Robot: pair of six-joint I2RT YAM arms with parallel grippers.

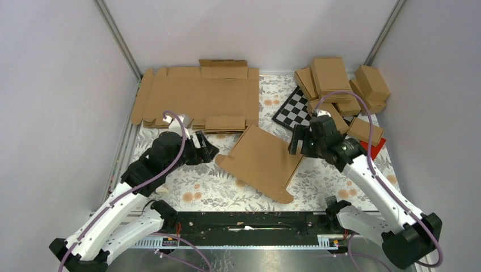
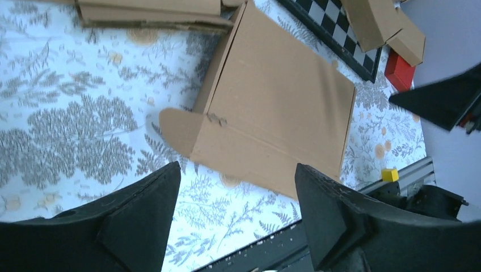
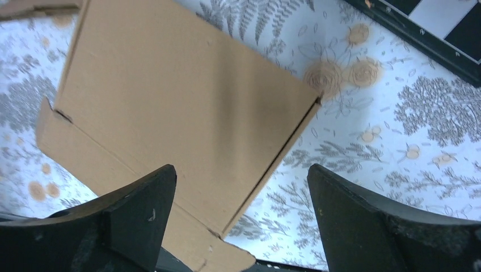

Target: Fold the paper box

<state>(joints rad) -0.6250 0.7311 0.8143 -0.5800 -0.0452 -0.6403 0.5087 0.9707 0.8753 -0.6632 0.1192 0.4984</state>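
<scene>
The paper box (image 1: pixel 262 161) is a brown cardboard piece, folded over, lying on the flowered table cover in the middle, with rounded tabs sticking out at its left and near ends. It shows in the left wrist view (image 2: pixel 278 102) and the right wrist view (image 3: pixel 170 96). My left gripper (image 1: pixel 210 150) is open and empty, just left of the box's left tab. My right gripper (image 1: pixel 296 141) is open and empty, above the box's far right edge. Neither touches the box.
A stack of flat cardboard blanks (image 1: pixel 195 96) lies at the back left. A pile of closed brown boxes (image 1: pixel 340 90) sits at the back right, beside a checkerboard (image 1: pixel 294 109) and a red object (image 1: pixel 375 144). A black rail (image 1: pixel 249 222) runs along the near edge.
</scene>
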